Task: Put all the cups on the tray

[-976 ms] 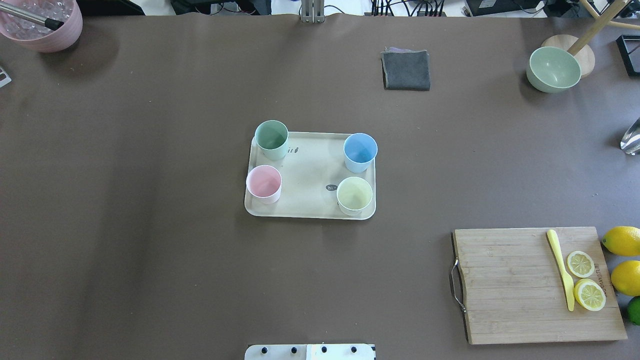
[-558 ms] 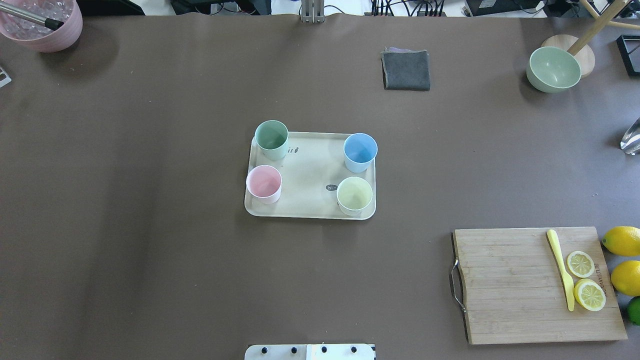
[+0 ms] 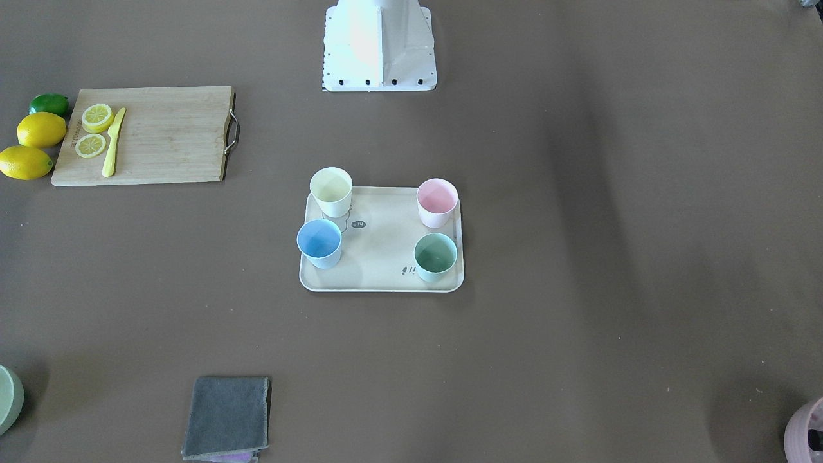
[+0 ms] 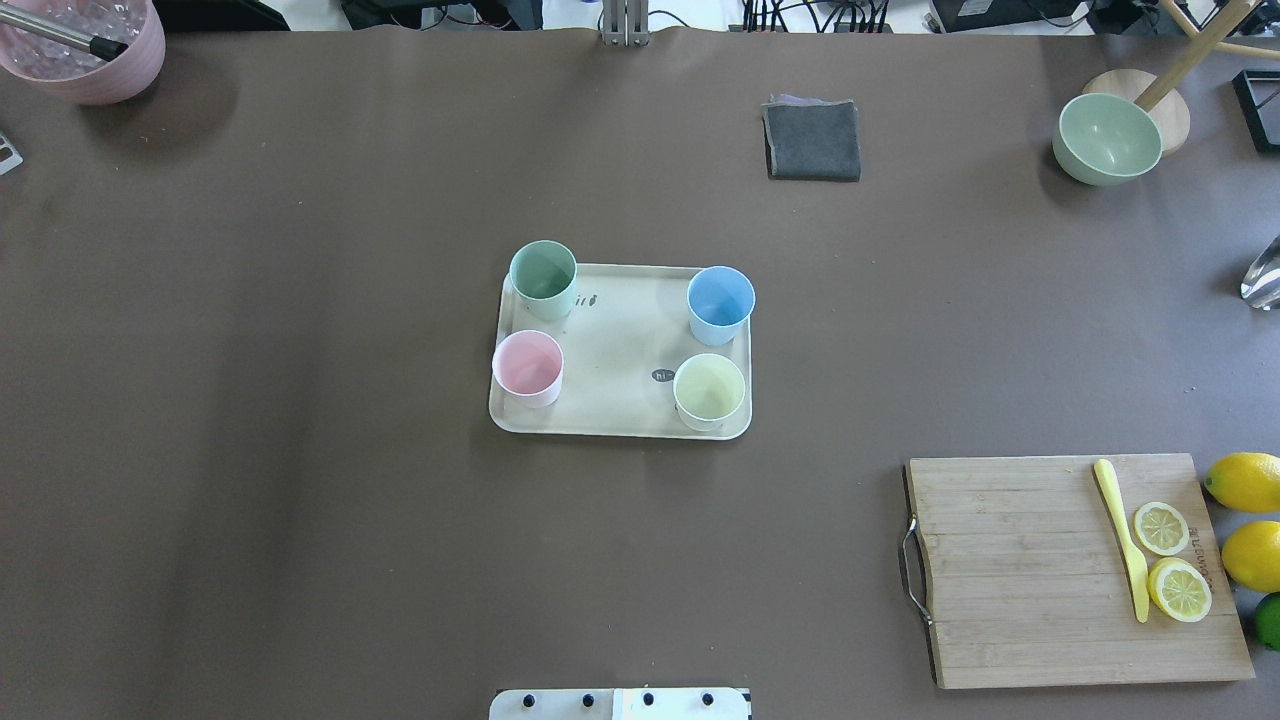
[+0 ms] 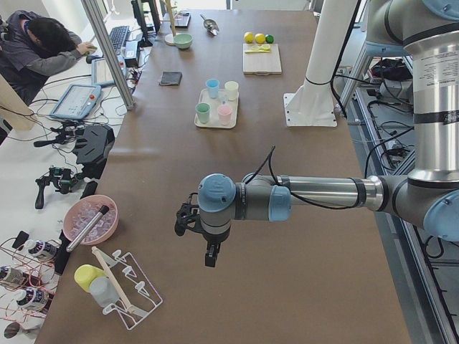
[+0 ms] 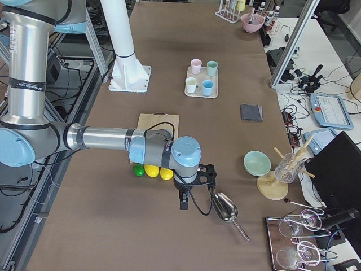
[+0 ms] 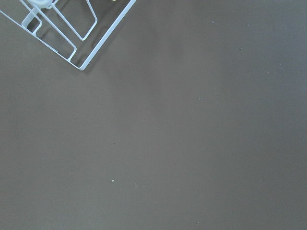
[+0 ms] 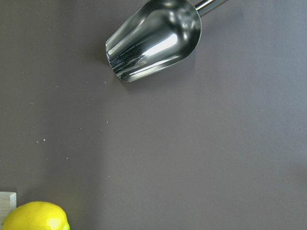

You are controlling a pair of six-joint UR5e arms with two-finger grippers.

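The cream tray (image 4: 620, 350) lies mid-table with all four cups upright on it. The mint green cup (image 4: 543, 272) and pink cup (image 4: 527, 363) stand on its left side, the blue cup (image 4: 720, 298) and yellow cup (image 4: 709, 388) on its right. The tray (image 3: 379, 251) also shows in the front-facing view. My left gripper (image 5: 208, 254) hangs over bare table far from the tray, at the table's left end. My right gripper (image 6: 183, 200) hangs at the right end near the lemons. I cannot tell whether either is open or shut.
A wooden cutting board (image 4: 1010, 570) with lemon slices and a yellow knife lies front right, with whole lemons (image 4: 1245, 480) beside it. A grey cloth (image 4: 812, 140), a green bowl (image 4: 1107, 137) and a pink ribbed bowl (image 4: 85, 50) stand at the back. A metal scoop (image 8: 153, 40) lies under the right wrist, a wire rack (image 7: 72, 28) under the left.
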